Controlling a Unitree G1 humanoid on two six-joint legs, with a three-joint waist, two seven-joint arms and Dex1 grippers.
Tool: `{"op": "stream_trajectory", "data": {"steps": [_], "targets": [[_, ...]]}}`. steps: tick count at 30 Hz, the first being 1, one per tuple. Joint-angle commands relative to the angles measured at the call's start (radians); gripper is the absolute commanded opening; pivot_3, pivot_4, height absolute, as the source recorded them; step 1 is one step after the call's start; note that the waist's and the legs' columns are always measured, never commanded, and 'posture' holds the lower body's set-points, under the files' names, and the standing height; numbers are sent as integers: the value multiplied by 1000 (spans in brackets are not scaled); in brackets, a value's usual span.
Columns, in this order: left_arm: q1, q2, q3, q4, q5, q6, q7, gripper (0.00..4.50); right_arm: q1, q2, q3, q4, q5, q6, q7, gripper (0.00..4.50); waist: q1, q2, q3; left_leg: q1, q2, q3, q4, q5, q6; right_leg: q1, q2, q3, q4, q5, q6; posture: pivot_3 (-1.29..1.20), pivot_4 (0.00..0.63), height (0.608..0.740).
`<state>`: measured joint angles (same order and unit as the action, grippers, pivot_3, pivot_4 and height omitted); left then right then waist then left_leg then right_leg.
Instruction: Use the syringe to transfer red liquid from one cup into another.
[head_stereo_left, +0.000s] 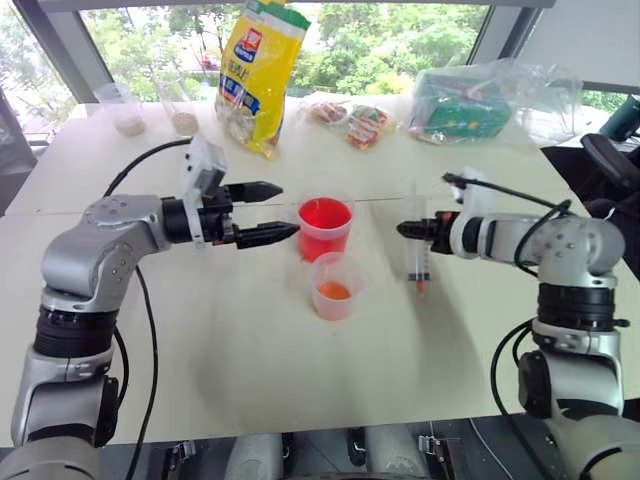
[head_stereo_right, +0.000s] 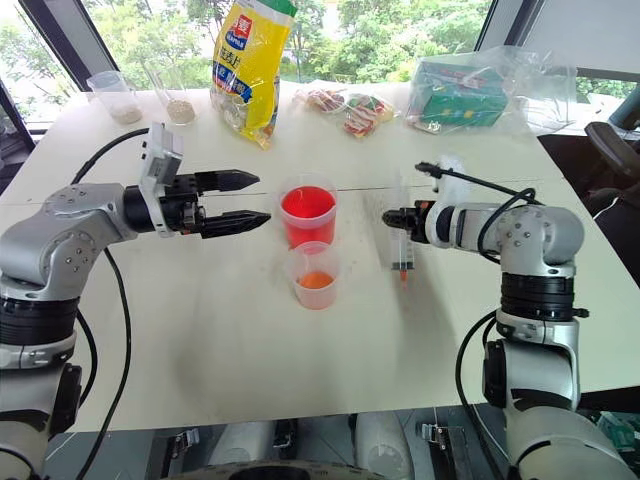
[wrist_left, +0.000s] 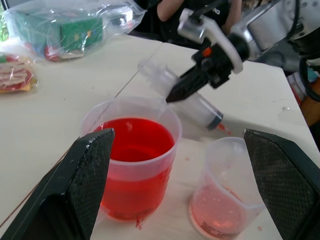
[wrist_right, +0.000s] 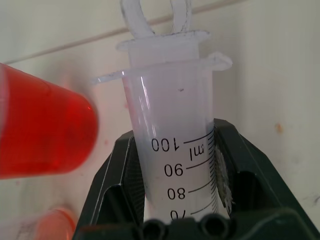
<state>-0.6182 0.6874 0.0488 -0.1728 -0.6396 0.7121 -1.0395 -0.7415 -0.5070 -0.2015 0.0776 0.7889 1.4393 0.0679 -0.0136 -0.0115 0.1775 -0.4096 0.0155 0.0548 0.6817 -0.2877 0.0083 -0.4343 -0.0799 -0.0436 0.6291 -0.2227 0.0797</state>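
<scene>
Two clear plastic cups stand on the matte white worktop: the tall cup, round and nearly full of red liquid, and just before it a short cup with a shallow red layer. Right of the tall cup, the right tool clamps the thick, scale-printed syringe. Left of it, the left tool hovers spread, empty.

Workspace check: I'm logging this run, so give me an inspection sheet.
Surface: pale table, small red spots near the cups.
Job's things: taller cup holds red liquid; shorter cup holds a little; syringe beside them, tip down.
Clutter: yellow bag, snack packets, bagged green box, two powder cups.
Hands: left hand open beside the taller cup; right hand shut on syringe.
Cables: black, along both arms.
Surroundings: windows, greenery.
</scene>
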Motion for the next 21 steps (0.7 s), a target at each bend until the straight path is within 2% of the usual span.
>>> {"op": "stream_trajectory", "data": {"steps": [1,3,9,14,18,21], "targets": [[12,12,-5,-54,2,-4,8,4235,-20,19,19,46,-51,31,18,1466,0,0,0,0,0,0,0,0,0,0,0,0,0,0,0,0,150,740],[24,11,-6,-74,0,1,15,4235,-23,24,32,70,-78,40,29,1466,0,0,0,0,0,0,0,0,0,0,0,0,0,0,0,0,150,740],[59,7,-5,-123,-27,24,35,4275,-25,20,58,104,-139,35,76,4316,0,-1,-1,1,0,0,0,0,0,1,0,0,0,0,0,0,150,740],[83,14,-4,-143,-30,27,42,4275,-21,-17,77,32,-149,57,125,4417,3,-1,-1,1,0,-1,1,0,0,2,0,0,0,-1,-1,0,150,740],[97,25,3,-152,-36,29,44,4275,-14,-96,95,-92,-132,76,197,4417,3,0,0,0,0,-1,1,0,0,2,0,0,-1,0,0,0,150,740],[110,45,13,-151,-41,30,37,4275,5,-239,109,-261,-77,70,318,4417,3,1,1,-1,-1,0,1,0,1,0,0,0,-1,0,0,0,150,740]]}}
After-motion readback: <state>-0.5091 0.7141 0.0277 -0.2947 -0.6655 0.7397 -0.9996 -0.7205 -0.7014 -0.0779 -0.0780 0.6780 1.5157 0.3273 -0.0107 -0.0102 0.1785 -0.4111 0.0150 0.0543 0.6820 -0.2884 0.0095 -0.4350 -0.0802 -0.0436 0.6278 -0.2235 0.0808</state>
